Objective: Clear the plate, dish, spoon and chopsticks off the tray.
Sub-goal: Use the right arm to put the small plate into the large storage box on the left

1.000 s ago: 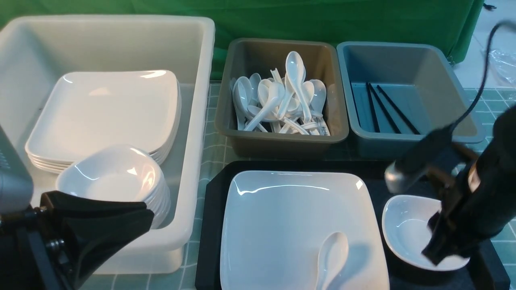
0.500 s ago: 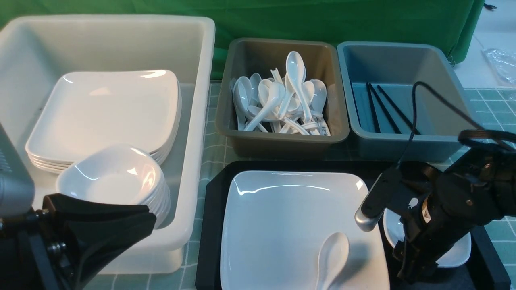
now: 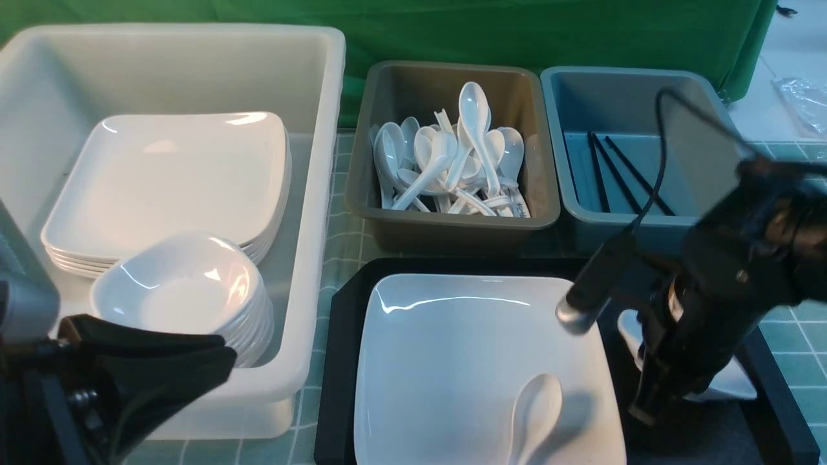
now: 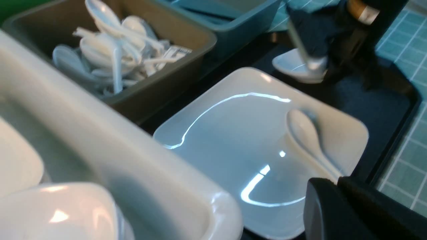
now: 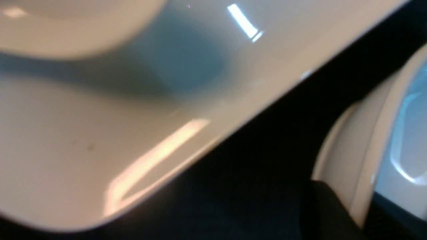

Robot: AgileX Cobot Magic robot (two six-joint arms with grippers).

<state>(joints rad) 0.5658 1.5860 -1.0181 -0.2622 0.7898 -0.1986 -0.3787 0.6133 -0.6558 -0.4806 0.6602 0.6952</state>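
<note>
The black tray [image 3: 341, 361] holds the large white plate [image 3: 452, 349], and a white spoon [image 3: 533, 413] lies on the plate's near right part. On the tray's right side the small white dish [image 3: 727, 382] is tilted, with my right gripper [image 3: 648, 403] shut on its left rim. In the right wrist view the dish's rim [image 5: 362, 160] runs down between the dark fingers [image 5: 327, 206], beside the plate [image 5: 100, 116]. My left gripper [image 3: 216, 361] hangs shut and empty at the near left, by the big white tub's near edge [image 4: 267, 206]. Black chopsticks [image 3: 620, 174] lie in the blue-grey tub.
A big white tub [image 3: 316, 194] on the left holds stacked plates [image 3: 168, 181] and stacked dishes [image 3: 187, 290]. A brown tub [image 3: 446, 223] behind the tray is full of white spoons. The blue-grey tub [image 3: 646, 223] stands at the back right. A green-checked cloth [image 3: 795, 349] covers the table.
My right gripper went from inside the dish to its left rim, opened wide, then closed on that rim. The dish now sits tipped and slightly raised. The left arm barely moved.
</note>
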